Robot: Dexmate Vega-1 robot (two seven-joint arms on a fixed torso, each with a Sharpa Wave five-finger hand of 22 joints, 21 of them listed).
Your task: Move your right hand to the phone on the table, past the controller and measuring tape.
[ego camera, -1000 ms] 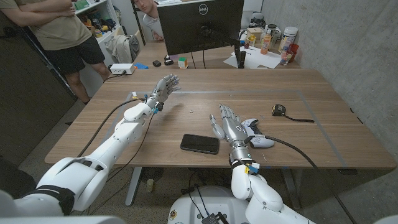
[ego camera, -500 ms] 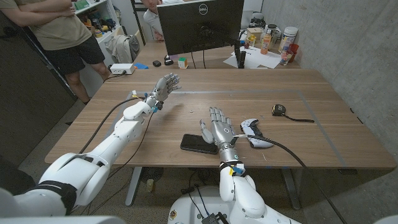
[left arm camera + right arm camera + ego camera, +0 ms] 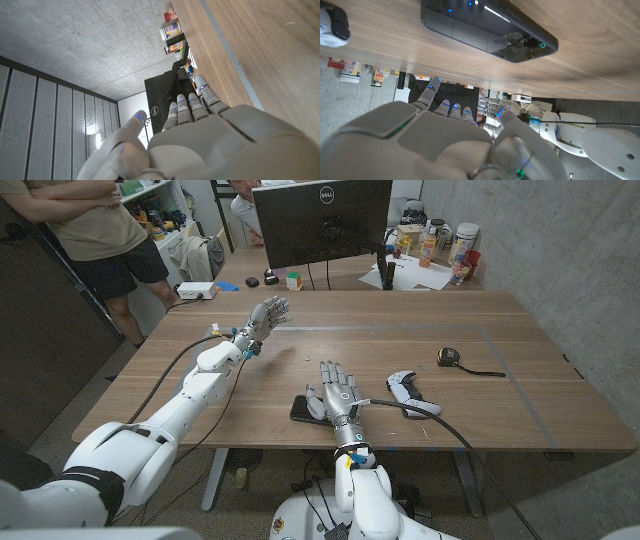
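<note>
Phone (image 3: pixel 308 409) is lying flat near the front edge of the wooden table (image 3: pixel 520 395), and the right hand (image 3: pixel 336 392) hangs right over its right end, fingers spread, holding nothing; can't tell if it's touching; white controller (image 3: pixel 410 393) is just to the right of that hand, measuring tape (image 3: pixel 449 357) further right and back; left hand (image 3: pixel 265 317) is up over the far left side, fingers loosely apart, also holding nothing; monitor (image 3: pixel 321 220) stands behind the table.
</note>
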